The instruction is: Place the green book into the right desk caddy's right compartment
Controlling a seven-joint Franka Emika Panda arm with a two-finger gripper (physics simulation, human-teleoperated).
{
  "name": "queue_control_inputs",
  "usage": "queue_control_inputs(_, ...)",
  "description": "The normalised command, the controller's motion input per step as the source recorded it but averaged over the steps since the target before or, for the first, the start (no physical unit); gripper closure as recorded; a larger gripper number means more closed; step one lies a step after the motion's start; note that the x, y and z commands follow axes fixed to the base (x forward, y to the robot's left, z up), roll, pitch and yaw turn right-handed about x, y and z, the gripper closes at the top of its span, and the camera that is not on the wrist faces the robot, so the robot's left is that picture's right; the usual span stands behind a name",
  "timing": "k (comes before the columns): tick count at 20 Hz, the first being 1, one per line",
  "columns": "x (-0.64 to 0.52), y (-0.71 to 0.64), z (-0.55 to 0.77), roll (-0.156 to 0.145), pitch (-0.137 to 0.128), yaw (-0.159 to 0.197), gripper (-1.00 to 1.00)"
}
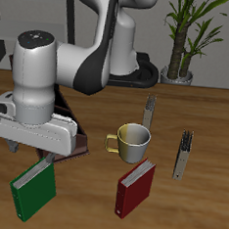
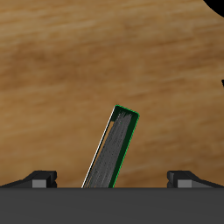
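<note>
Table: a wooden tabletop [image 1: 209,125] with brown grain, bearing every other item shown; in the wrist view it fills the background as bare wood [image 2: 61,61].

Robot arm: a white and grey jointed arm [image 1: 87,55] that reaches toward the table's front edge and hides much of what lies beneath it.

Gripper: a two-finger gripper [image 1: 41,161] under a grey housing, pointing down. The exterior view shows the top of the book between its fingers, but the finger gap itself is hidden; in the wrist view only two dark finger mounts show, one on either side of the book. Whether the fingers press on the book cannot be told.

Green book: a thin green hardcover book [image 1: 33,190] with white page edges, upright, its upper end at the gripper, near the table's front edge. The wrist view shows it edge-on and turned at an angle.

Right desk caddy: a dark brown organiser [image 1: 73,142], mostly hidden behind the gripper housing; its right side shows beside the gripper. Its compartments cannot be made out.

Red book: a dark red hardcover book [image 1: 135,187], tilted on the table, beside the green one but apart from it.

Mug: a light grey mug [image 1: 132,141] with a yellow handle, upright, farther back than the red book.

Grey pieces: two thin grey upright objects, one behind the mug [image 1: 149,111], one to the side [image 1: 184,155]; too small to identify.

Plant: a potted green plant [image 1: 187,39] behind the table.
</note>
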Motion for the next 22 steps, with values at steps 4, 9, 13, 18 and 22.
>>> queue_control_inputs(4,0.08,0.07,-0.1,0.0,0.02,-0.045,-1.0)
queue_control_inputs(9,0.07,-0.03,-0.1,-0.02,0.028,-0.009,-1.0)
queue_control_inputs(13,0.05,-0.03,-0.06,-0.004,0.011,-0.009,-1.0)
queue_control_inputs(18,0.05,0.05,-0.12,-0.01,0.006,-0.011,-1.0)
queue_control_inputs(22,0.07,0.07,-0.15,0.004,0.001,-0.009,-1.0)
